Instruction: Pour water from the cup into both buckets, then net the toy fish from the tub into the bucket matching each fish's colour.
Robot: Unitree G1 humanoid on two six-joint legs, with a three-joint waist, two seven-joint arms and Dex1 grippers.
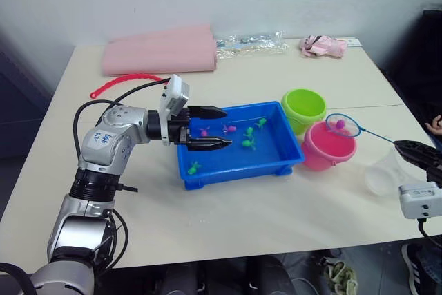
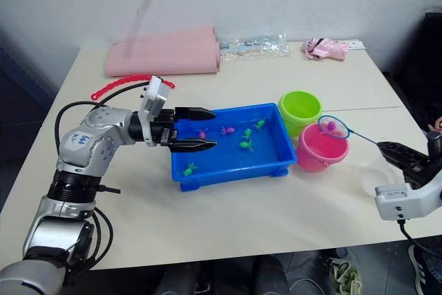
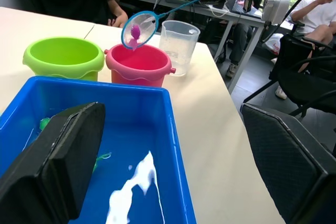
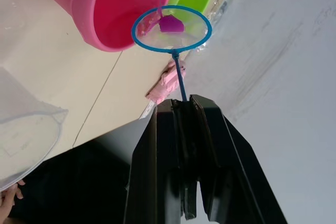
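The right gripper (image 4: 185, 109) has its two black fingers pinched tight on the thin blue handle of the net (image 1: 342, 126), whose round blue-rimmed hoop hangs over the open mouth of the pink bucket (image 1: 329, 147) with one small magenta fish (image 4: 171, 24) lying in its fine mesh. The pink bucket is a smooth, slightly tapered plastic pail; the lime green bucket (image 1: 304, 108) of the same shape stands touching or just beside it at about 11 o'clock. At 4 o'clock from the pink bucket stands the cup (image 1: 383, 173), wide, thin-walled and see-through. The tub (image 1: 282, 162), a shallow glossy blue rectangular tray with a flared rim, sits at 9 o'clock from the buckets, near the table's middle. In its water lie several tiny toy fish, among them a green one (image 1: 195, 167) near the near-left corner, more green ones (image 1: 248, 141) toward the centre, and what look like two pink ones (image 1: 231, 128), though they are too small to be sure of. The left gripper (image 1: 224, 128) hovers over the tub's left end, its fingers spread apart and holding nothing. On the pale matte table (image 1: 207, 219) at about 11 o'clock lie a folded pink cloth (image 1: 160, 52) and a red beaded strip (image 1: 114, 86).
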